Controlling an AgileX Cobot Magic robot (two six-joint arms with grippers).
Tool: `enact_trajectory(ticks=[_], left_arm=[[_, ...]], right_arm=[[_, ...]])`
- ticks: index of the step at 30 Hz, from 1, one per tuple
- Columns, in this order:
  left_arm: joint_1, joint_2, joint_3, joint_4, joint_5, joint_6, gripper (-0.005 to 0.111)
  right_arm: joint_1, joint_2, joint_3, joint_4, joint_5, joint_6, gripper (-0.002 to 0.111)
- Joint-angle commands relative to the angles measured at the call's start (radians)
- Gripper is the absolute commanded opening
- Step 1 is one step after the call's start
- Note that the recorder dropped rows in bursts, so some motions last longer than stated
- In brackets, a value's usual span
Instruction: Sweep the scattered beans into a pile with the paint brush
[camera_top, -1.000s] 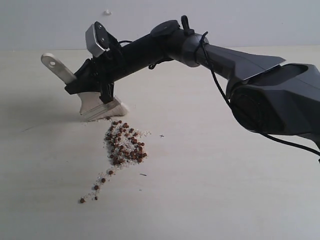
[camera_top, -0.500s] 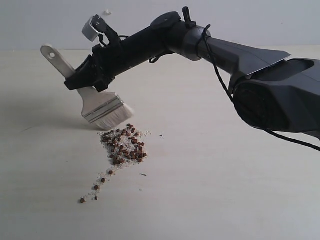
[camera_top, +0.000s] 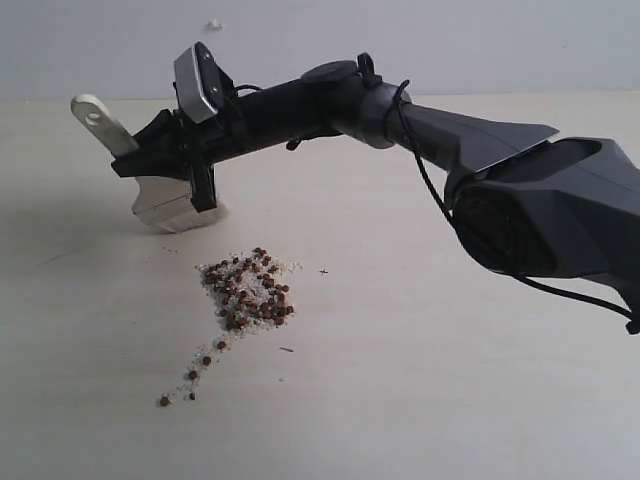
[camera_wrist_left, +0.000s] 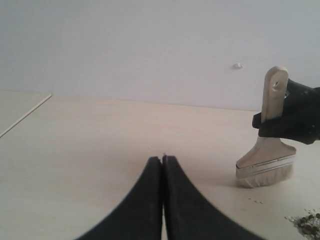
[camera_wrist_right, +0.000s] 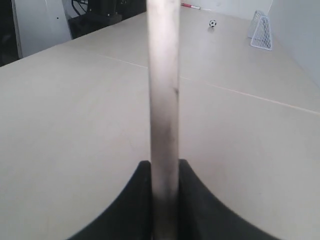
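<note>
Listing by view, exterior first: right gripper (camera_top: 160, 170) clamped on the handle of the paint brush (camera_top: 165, 205); half a second ago the bristles hung just over the pile's far end, now they sit drawn back to the left and apart from it, low at the table (camera_top: 450, 400); the pile (camera_top: 250, 290) lies compact mid-table; a thin trail of the beans (camera_top: 195, 375) runs off its near end, unchanged and unswept; judged a reset between strokes, the trail being the work left; open tabletop on every side of the heap, no edge near it.

Left wrist view: left gripper (camera_wrist_left: 163, 161) with its fingers pressed together, holding nothing; paint brush (camera_wrist_left: 265, 160) upright, bristles apparently touching the table; pile corner (camera_wrist_left: 307, 222) nearer than the bristles; a table seam or edge (camera_wrist_left: 25, 115) well off, bare surface between.

Right wrist view: right gripper (camera_wrist_right: 165, 175) closed round the pale handle (camera_wrist_right: 164, 100); wide bare table ahead; beans not in view.
</note>
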Motion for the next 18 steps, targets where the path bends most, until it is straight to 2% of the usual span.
enact_trajectory(ticks=[1,5,13,18], left_arm=[[0.001,-0.007,-0.001,-0.005,-0.004,0.0,0.0],[0.001,-0.007,-0.001,-0.005,-0.004,0.0,0.0],[0.001,-0.007,-0.001,-0.005,-0.004,0.0,0.0],[0.001,-0.007,-0.001,-0.005,-0.004,0.0,0.0]], right_arm=[[0.032,0.005,-0.001,-0.028,0.004,0.104,0.0],[0.063,-0.017,-0.001,-0.2,0.004,0.26,0.0],[0.066,-0.063,-0.001,-0.467,0.004,0.47,0.0],[0.066,-0.095,-0.001,-0.442,0.004,0.524,0.0]])
